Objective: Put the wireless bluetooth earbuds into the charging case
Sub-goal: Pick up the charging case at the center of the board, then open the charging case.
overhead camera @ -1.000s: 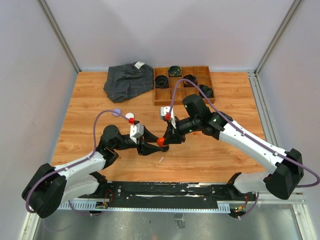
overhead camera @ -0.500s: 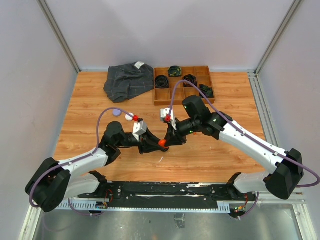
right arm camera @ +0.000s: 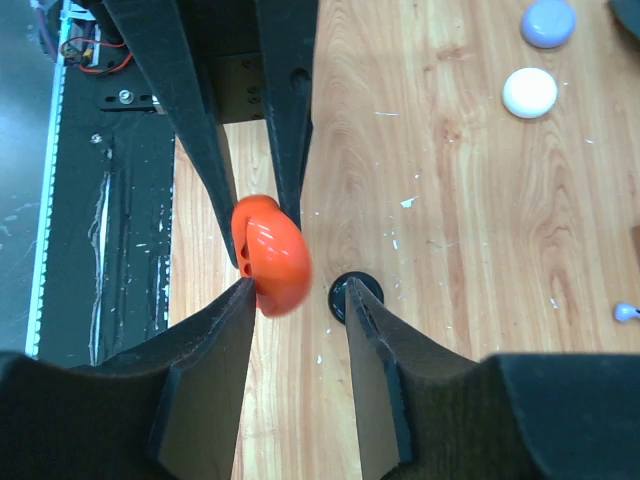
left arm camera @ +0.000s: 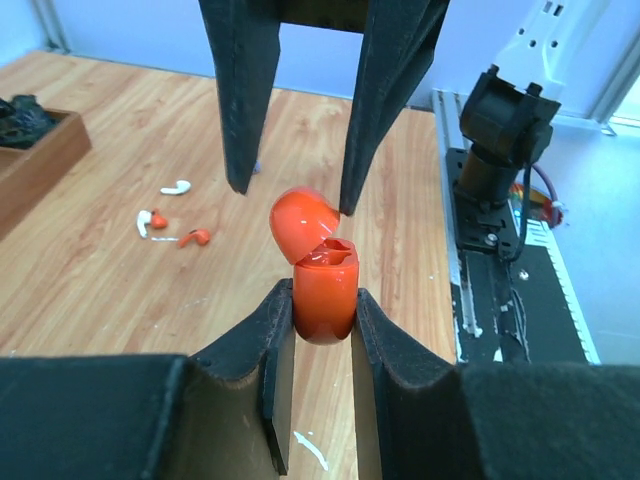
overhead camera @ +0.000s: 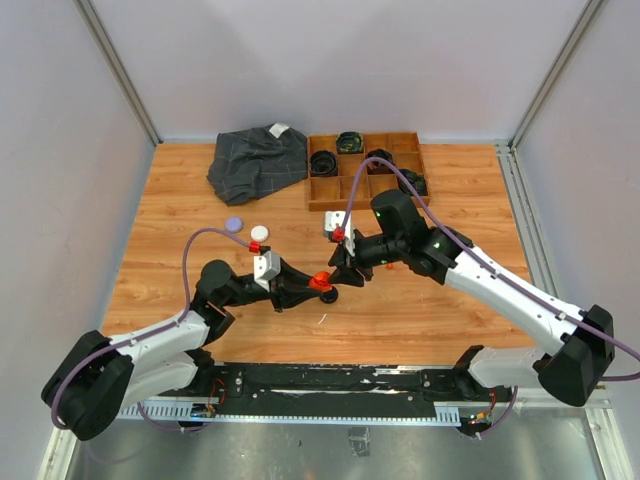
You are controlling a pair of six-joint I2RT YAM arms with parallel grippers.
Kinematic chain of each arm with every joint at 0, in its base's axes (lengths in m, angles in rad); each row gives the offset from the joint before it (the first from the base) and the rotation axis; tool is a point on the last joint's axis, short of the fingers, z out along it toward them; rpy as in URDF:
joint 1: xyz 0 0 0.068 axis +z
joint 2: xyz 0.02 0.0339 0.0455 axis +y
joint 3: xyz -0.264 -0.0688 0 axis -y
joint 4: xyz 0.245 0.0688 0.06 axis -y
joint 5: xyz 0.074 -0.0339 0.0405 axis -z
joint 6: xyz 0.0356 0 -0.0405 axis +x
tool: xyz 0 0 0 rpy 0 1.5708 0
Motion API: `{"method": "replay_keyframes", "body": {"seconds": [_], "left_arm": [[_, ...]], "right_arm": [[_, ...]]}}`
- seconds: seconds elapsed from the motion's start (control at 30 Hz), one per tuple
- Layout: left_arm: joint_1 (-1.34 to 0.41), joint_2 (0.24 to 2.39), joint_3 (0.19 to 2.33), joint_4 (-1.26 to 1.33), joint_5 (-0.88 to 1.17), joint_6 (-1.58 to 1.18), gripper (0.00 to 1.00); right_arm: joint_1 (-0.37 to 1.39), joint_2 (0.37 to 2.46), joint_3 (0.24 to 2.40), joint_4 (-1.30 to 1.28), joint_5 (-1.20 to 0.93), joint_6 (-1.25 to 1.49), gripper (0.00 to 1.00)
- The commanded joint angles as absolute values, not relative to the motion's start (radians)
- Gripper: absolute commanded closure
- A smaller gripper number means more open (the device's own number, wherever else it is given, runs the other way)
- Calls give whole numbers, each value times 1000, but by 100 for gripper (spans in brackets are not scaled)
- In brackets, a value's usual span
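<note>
Orange-red charging case (left arm camera: pixel 325 290) sat clamped in the left hand (overhead camera: pixel 312 286), up off the tabletop (overhead camera: pixel 180 200), lid (left arm camera: pixel 303 214) flipped open. Long axis ran along the left fingers, mouth aimed away from that wrist toward the right hand (right arm camera: pixel 298 288), which was spread wide astride the case with nothing visible in it. The earbuds (left arm camera: pixel 196 237) lay loose on the tabletop, close together. Risk: a right finger sat just beside the lid, so closing in could knock it shut or twist the case in its two-point pinch.
</note>
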State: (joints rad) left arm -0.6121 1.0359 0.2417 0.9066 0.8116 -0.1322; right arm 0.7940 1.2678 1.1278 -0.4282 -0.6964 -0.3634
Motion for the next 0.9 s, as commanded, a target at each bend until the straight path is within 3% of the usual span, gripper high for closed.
{"method": "replay_keyframes", "body": {"seconds": [0.0,0.2,0.43,0.87], "left_arm": [[-617,984,176,1065,688,-133,100],[-617,1019,112,1265,644,-201,100],[-617,1058,77,1379,620,-236,100],[-617,1075,45,1437,669,-212,100]], "right_arm": [[817,1217,1083,-300,-597,-346,55],[831,1190,1034,-215,-575,-329,49],[884,1209,1017,-189,-556,-350,34],[902,1210,1018,-133,-468,-338,33]]}}
